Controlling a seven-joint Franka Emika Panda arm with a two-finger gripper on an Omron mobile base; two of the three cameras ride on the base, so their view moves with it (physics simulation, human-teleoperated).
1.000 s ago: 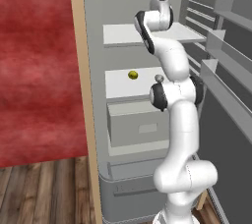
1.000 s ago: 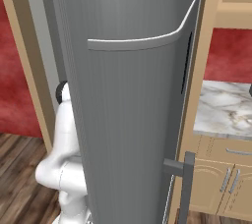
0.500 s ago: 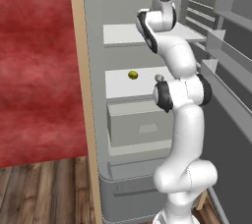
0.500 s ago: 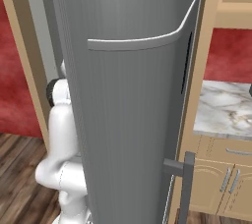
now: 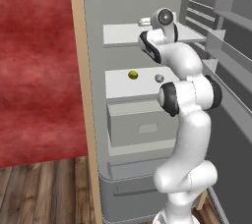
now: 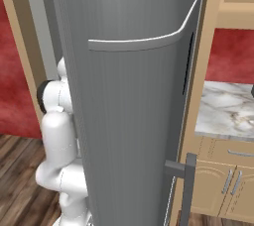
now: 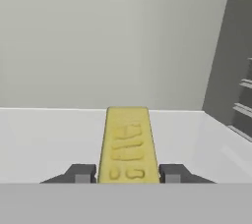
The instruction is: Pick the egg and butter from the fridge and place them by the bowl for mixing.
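At the bottom centre of the hand view, the two-finger dark-tipped gripper [image 7: 128,174] sits closed on the pale-yellow rectangular butter block [image 7: 127,142], one fingertip touching each long side, with the stick running away from the camera over a white shelf [image 7: 44,139]. In the upper centre of the left base view the white arm reaches into the tall grey fridge [image 5: 91,31] at its top shelf. One shelf lower, in the middle of that frame, the small golden-yellow egg [image 5: 133,74] lies beside a small grey ball [image 5: 159,78], the two apart. The right base view shows the grey fridge door [image 6: 134,121] with the marble counter [image 6: 225,108] at the right edge.

The step in hand looks like the pick of the butter, with the grasp apparently made. The next move calls for drawing it straight out without brushing the door racks [image 5: 231,7] at the upper right, then carrying it to the bowl. The egg is yet to be fetched.
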